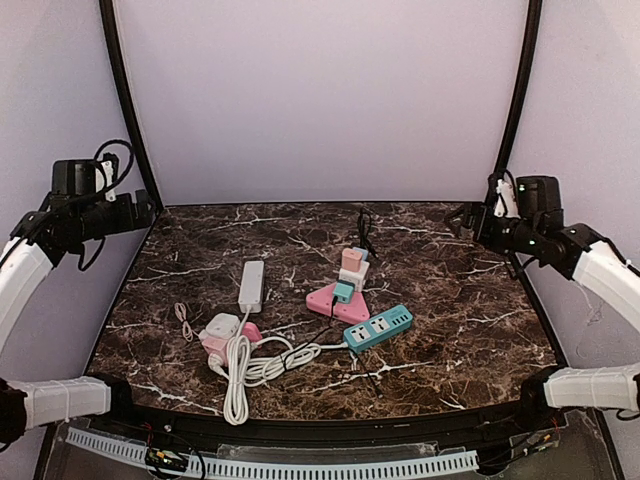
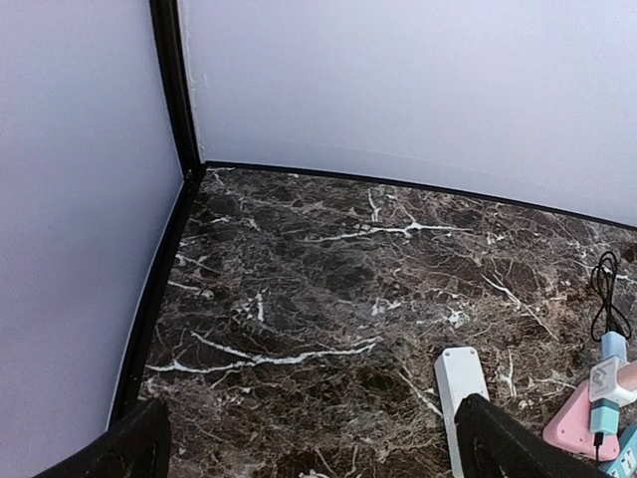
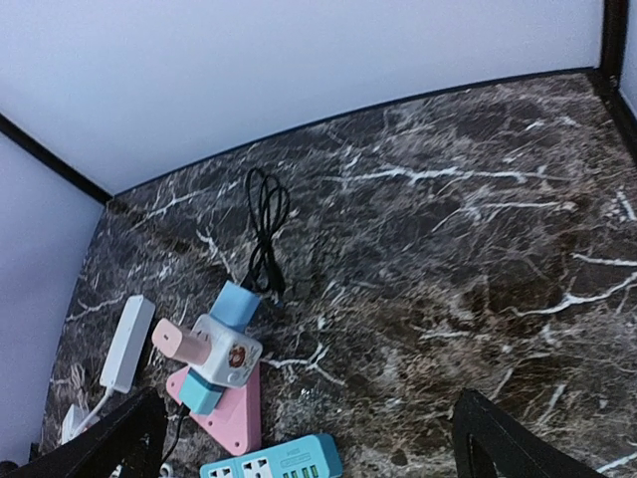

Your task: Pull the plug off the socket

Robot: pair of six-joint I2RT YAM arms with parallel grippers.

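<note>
A white cube socket (image 1: 352, 276) (image 3: 227, 355) stands on a pink triangular socket (image 1: 330, 303) (image 3: 235, 415) mid-table. A pink plug (image 1: 351, 259) (image 3: 179, 342) and a light blue plug (image 3: 236, 304) stick out of the cube. Another blue plug (image 1: 343, 292) (image 3: 199, 393) sits low between cube and triangle. My left gripper (image 1: 128, 212) (image 2: 318, 453) hovers open over the far left corner, holding nothing. My right gripper (image 1: 470, 221) (image 3: 309, 448) hovers open at the far right, well apart from the sockets.
A teal power strip (image 1: 378, 327) (image 3: 274, 463) lies in front of the pink triangle. A white power strip (image 1: 251, 285) (image 2: 460, 383), a white-and-pink socket (image 1: 222, 330) with coiled white cable (image 1: 245, 365), and a black cable (image 1: 365, 228) (image 3: 266, 224) also lie here.
</note>
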